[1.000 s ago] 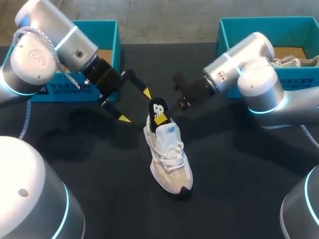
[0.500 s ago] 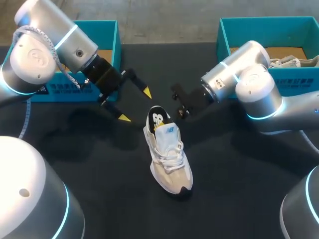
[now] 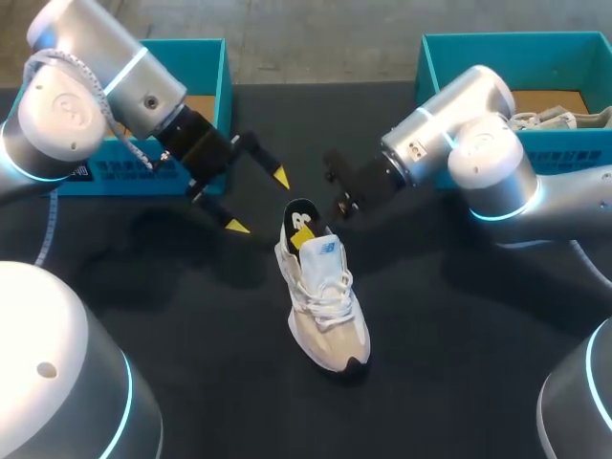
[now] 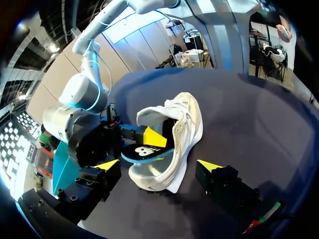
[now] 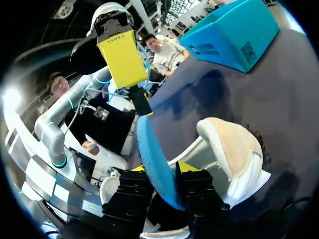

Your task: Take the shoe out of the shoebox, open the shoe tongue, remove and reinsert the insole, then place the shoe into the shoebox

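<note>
At desk (image 3: pixel 459 363) ctr: shoe (image 3: pixel 325 306) upright, toe toward robot. The insole (image 3: pixel 301 222) stands part-way out of heel opening, betw. parted fingers of R gripper (image 3: pixel 308 229). L gripper (image 3: pixel 258 203) hovers just left of heel, fingers spread, holding nothing. L box (image 3: pixel 206 57) and R box (image 3: pixel 449 48) at rear, well apart from shoe.

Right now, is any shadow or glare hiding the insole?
Head view: the insole is dark against the table, no shadow over it. Left wrist view: evenly lit, no glare. Right wrist view: its blue underside shows clearly in the right gripper.
</note>
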### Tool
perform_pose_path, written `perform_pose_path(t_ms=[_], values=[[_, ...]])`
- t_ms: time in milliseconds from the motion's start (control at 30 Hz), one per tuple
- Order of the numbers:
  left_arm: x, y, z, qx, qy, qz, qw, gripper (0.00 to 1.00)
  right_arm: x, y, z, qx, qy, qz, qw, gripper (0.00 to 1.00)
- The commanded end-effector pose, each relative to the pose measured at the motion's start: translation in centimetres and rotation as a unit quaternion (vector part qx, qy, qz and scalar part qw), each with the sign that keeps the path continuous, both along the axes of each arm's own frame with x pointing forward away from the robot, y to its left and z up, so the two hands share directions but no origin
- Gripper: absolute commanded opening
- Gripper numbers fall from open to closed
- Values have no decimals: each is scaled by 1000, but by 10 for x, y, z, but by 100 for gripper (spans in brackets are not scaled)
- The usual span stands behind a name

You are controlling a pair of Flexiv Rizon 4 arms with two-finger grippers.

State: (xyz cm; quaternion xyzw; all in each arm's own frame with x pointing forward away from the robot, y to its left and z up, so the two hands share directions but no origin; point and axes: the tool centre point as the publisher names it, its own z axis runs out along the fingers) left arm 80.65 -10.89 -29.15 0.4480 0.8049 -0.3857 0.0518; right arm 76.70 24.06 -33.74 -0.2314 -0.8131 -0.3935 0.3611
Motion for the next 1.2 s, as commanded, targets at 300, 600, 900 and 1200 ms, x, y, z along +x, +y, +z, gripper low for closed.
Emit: perform_pose_path(t_ms=[300,600,900,1200], values=[[-1,8,-3,-3,2,8,1000,100,8,6,0,-7,14,13,1000,0],[-1,5,-2,-3,1,5,1000,100,11,7,-12,-28,46,39,998,0],[0,6,-4,-5,2,6,1000,100,0,9,-20,-56,68,57,994,0],[1,6,-2,-6,1,5,1000,100,-7,5,-21,-69,75,55,993,0]])
